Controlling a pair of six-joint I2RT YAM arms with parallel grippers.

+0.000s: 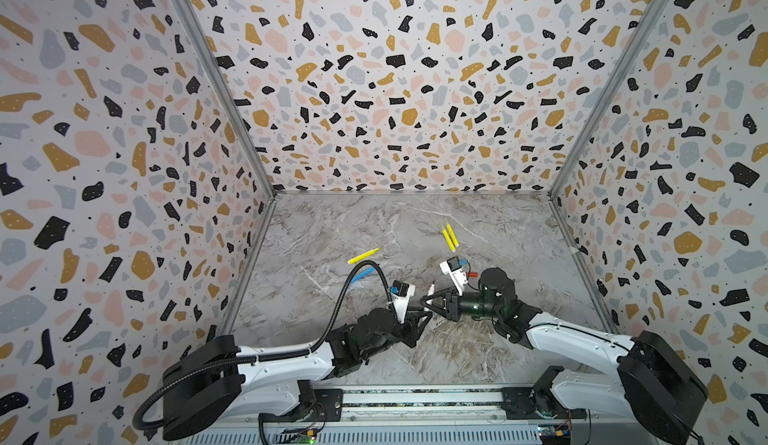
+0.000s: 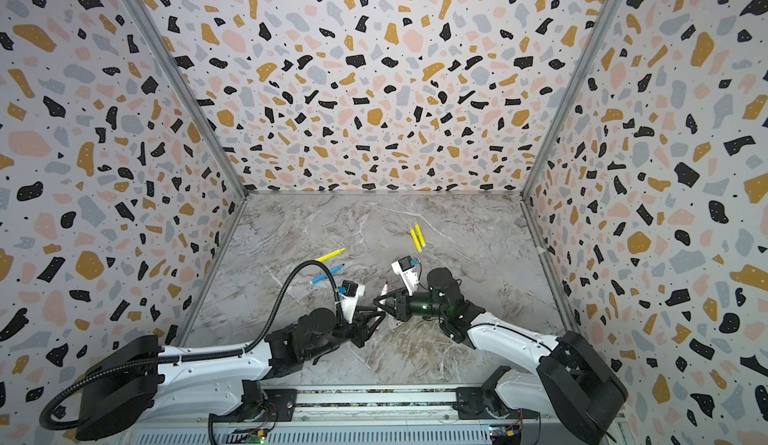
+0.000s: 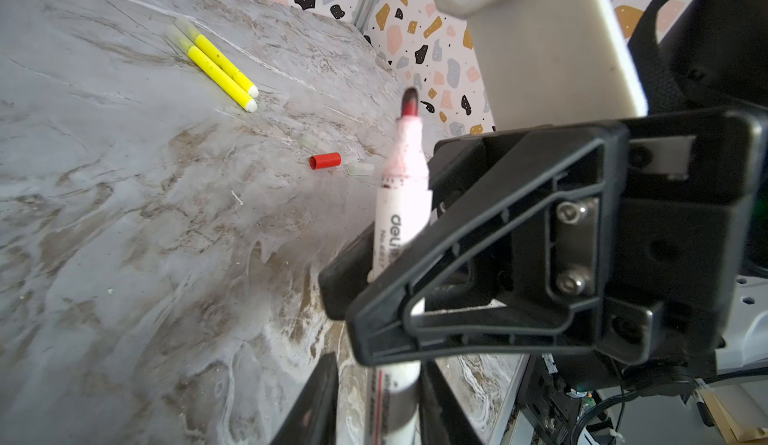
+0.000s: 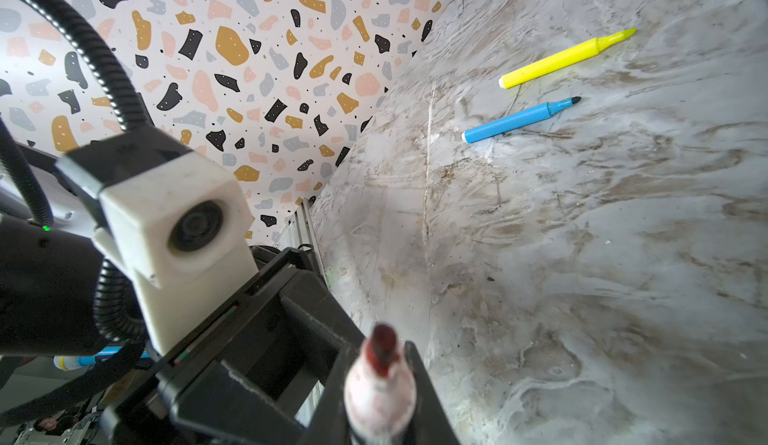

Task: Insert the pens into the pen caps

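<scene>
A white-barrelled pen (image 3: 401,197) with a red tip is held upright above the front centre of the table, seen in both top views (image 1: 432,288) (image 2: 384,287). My right gripper (image 4: 376,401) is shut on its upper barrel. My left gripper (image 3: 378,384) is open around the lower barrel, with a gap on one side. A red pen cap (image 3: 325,160) lies on the table beyond, with two pale caps (image 3: 360,169) (image 3: 309,141) beside it. Two yellow pens (image 1: 449,237) lie side by side further back, their pale caps on. A third yellow pen (image 4: 565,58) and a blue pen (image 4: 519,118) lie uncapped to the left.
The marble table (image 1: 498,339) is walled by terrazzo-patterned panels on three sides. A black cable hose (image 1: 361,268) arches over the blue pen in both top views. The arm bases sit on a rail (image 1: 415,401) along the front edge.
</scene>
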